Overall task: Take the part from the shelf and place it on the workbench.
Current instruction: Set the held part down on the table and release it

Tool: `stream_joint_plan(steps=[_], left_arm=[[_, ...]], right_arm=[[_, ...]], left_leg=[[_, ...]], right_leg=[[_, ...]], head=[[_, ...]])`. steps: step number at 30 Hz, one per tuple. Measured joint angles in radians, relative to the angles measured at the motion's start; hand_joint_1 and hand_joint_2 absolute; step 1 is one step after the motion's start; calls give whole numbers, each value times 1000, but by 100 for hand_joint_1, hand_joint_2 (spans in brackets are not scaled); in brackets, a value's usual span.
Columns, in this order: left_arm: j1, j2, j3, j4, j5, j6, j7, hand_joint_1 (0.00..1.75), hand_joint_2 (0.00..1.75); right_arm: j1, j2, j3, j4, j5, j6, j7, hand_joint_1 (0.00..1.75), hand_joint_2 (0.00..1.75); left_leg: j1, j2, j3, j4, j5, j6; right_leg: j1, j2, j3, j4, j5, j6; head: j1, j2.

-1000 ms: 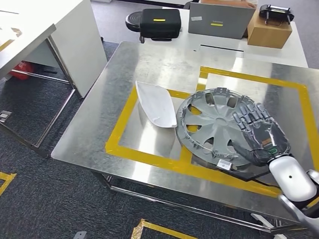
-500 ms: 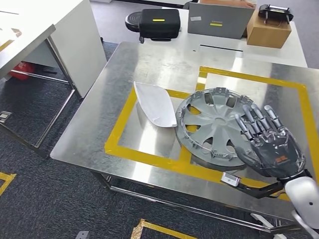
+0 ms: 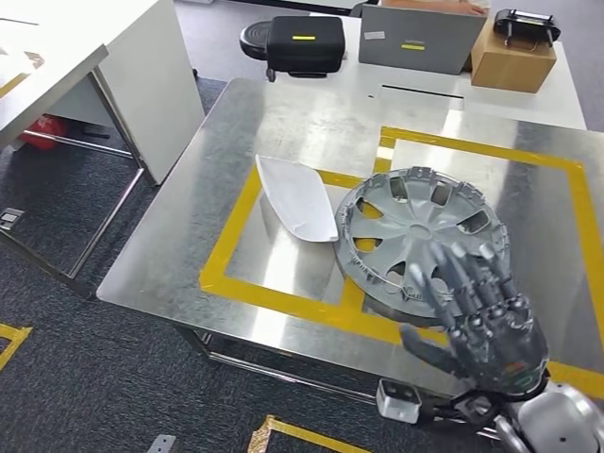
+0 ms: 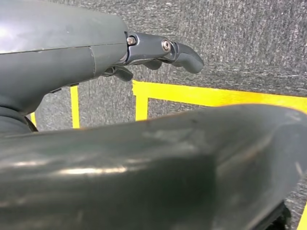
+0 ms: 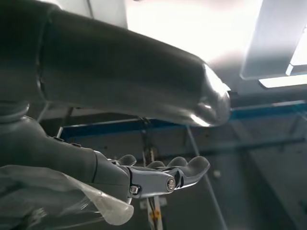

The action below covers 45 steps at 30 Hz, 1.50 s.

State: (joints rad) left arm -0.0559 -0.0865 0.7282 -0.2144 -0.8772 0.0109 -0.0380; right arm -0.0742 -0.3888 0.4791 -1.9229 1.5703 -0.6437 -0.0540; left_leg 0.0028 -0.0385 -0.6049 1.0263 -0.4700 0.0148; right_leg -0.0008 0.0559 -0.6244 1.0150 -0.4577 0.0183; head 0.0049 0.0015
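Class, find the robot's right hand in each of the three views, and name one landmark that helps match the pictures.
Head view: right hand at lower right, fingers spread, beside the wheel cover.
Left wrist view: not in it; the left hand is over carpet.
Right wrist view: right hand enters from the left edge.
Shared landmark: yellow floor tape, in the head and left wrist views.

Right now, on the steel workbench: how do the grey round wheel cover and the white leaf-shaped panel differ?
The grey round wheel cover is a spoked disc with cut-out openings; the white leaf-shaped panel is a smooth, solid, pointed shell. The wheel cover is the larger of the two. The cover straddles the yellow tape line between two marked boxes; the panel crosses its box's far tape edge. Both rest on the steel workbench, untouched by the right hand.
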Motion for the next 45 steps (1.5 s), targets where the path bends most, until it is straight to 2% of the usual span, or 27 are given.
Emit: stream_joint_plan(steps=[1,3,7,11,15,17,18,20,21,22,23,25,26,27,28,30,31,33,35,36,37,38,39,41,42,43,45], left_arm=[[0,0,0,0,-3,0,0,0,0],[0,0,0,0,-8,1,1,0,0],[-1,0,0,0,-18,6,2,0,0],[-1,1,-1,0,-27,15,2,0,0],[-1,0,-1,0,-35,19,2,0,0],[-1,-2,-1,0,-40,20,2,0,0],[-1,-3,-1,0,-42,21,2,0,0],[0,-4,-1,0,-43,21,3,0,0],[1,-4,-1,0,-43,21,4,0,0],[1,-4,-1,0,-44,21,4,0,0],[1,-5,-1,0,-45,21,4,0,0],[0,-5,-1,0,-50,22,5,0,0],[-1,-6,-1,0,-53,22,5,0,0],[-1,-5,-1,0,-58,24,5,0,0],[-2,-5,-1,0,-63,25,5,0,0],[-1,-6,-2,0,-72,27,4,0,0],[0,-6,-2,0,-75,28,4,0,0],[1,-6,-3,0,-79,29,4,0,0],[1,-7,-5,0,-82,30,5,0,0],[0,-7,-6,0,-84,30,5,0,0],[0,-8,-6,0,-84,30,5,0,0],[0,-8,-7,0,-85,30,5,0,0],[0,-8,-7,0,-85,30,5,0,0],[-3,-7,-8,0,-87,31,5,0,0],[-4,-6,-8,0,-88,31,5,0,0],[-5,-5,-8,0,-89,32,6,0,0],[-4,-4,-8,0,-90,32,8,0,0]], right_arm=[[43,72,-67,-2,0,-24,-113,0,0],[103,191,-175,-2,-1,-44,-233,0,0],[165,342,-307,-2,-1,-48,-293,0,0],[200,426,-368,-2,0,-48,-319,0,0],[220,466,-398,-2,0,-48,-320,0,0],[228,474,-407,-2,0,-49,-317,0,0],[230,477,-411,-2,0,-49,-316,0,0],[234,481,-415,-2,0,-50,-316,0,0],[236,482,-417,-2,0,-50,-315,0,0],[239,484,-418,-2,0,-50,-315,0,0],[241,485,-420,-2,0,-49,-314,0,0],[245,486,-423,-2,0,-50,-307,0,0],[248,488,-424,-2,0,-50,-301,0,0],[251,490,-425,-2,0,-50,-291,0,0],[255,491,-425,-2,0,-51,-279,0,0],[261,494,-425,-2,0,-52,-255,0,0],[262,494,-423,-2,0,-52,-243,0,0],[265,494,-414,-2,0,-52,-220,0,0],[268,494,-404,-2,0,-52,-207,0,0],[269,494,-402,-1,0,-52,-205,0,0],[269,494,-401,0,0,-52,-203,0,0],[270,494,-399,1,0,-52,-199,0,0],[270,494,-396,2,0,-52,-192,0,0],[269,494,-386,3,0,-51,-170,0,0],[269,493,-380,3,0,-49,-157,0,0],[268,493,-373,4,0,-47,-144,0,0],[265,490,-358,5,0,-40,-116,0,0]], left_leg=[[0,0,0,0,-1,-1],[0,1,1,0,-2,-1],[-2,1,1,0,-3,0],[-6,1,2,4,-5,4],[-7,7,6,-1,3,15],[-3,17,13,-15,14,24],[-1,24,14,-21,18,27],[0,36,11,-22,21,29],[1,42,8,-22,23,27],[2,47,5,-22,25,24],[5,51,2,-21,27,20],[11,54,-7,-15,32,9],[12,54,-11,-11,34,2],[12,54,-13,-6,36,-6],[12,53,-14,-3,39,-14],[14,52,-15,-1,44,-28],[16,52,-18,4,36,-33],[18,50,-36,60,-29,-39],[17,48,-65,180,-125,-38],[16,47,-72,231,-154,-37],[15,47,-67,259,-163,-33],[14,47,-46,249,-153,-28],[10,46,-8,202,-130,-20],[-1,42,86,63,-92,2],[-6,40,120,7,-83,8],[-11,39,137,-26,-80,12],[-15,39,136,-43,-70,13]], right_leg=[[0,0,0,0,0,-1],[0,1,0,0,-1,-1],[-2,2,1,0,-1,0],[-4,2,2,0,-1,4],[-9,4,2,-1,1,14],[-9,-15,-10,29,-32,20],[-10,-29,-26,73,-67,23],[-14,-44,-67,197,-141,31],[-17,-46,-79,245,-161,35],[-20,-47,-75,260,-164,40],[-24,-49,-51,237,-150,45],[-33,-57,40,100,-110,56],[-34,-57,81,42,-94,56],[-34,-56,106,3,-88,53],[-32,-52,113,-9,-88,46],[-29,-47,102,-5,-83,26],[-29,-47,99,-5,-80,16],[-27,-49,88,-6,-65,-2],[-19,-50,72,-5,-49,-13],[-15,-50,62,-4,-42,-16],[-10,-50,51,-3,-34,-18],[-5,-50,42,-3,-27,-20],[-1,-49,33,-3,-20,-21],[5,-48,20,-2,-7,-19],[5,-48,15,-2,0,-16],[4,-48,12,-2,6,-12],[0,-49,9,-5,19,0]], head=[[0,0],[-1,0],[-1,0],[-1,0],[-1,0],[1,0],[3,0],[4,0],[3,0],[3,0],[3,0],[4,0],[4,0],[3,0],[1,0],[-2,0],[-3,0],[-7,0],[-12,0],[-13,0],[-14,0],[-14,0],[-14,0],[-14,0],[-13,0],[-14,0],[-15,0]])
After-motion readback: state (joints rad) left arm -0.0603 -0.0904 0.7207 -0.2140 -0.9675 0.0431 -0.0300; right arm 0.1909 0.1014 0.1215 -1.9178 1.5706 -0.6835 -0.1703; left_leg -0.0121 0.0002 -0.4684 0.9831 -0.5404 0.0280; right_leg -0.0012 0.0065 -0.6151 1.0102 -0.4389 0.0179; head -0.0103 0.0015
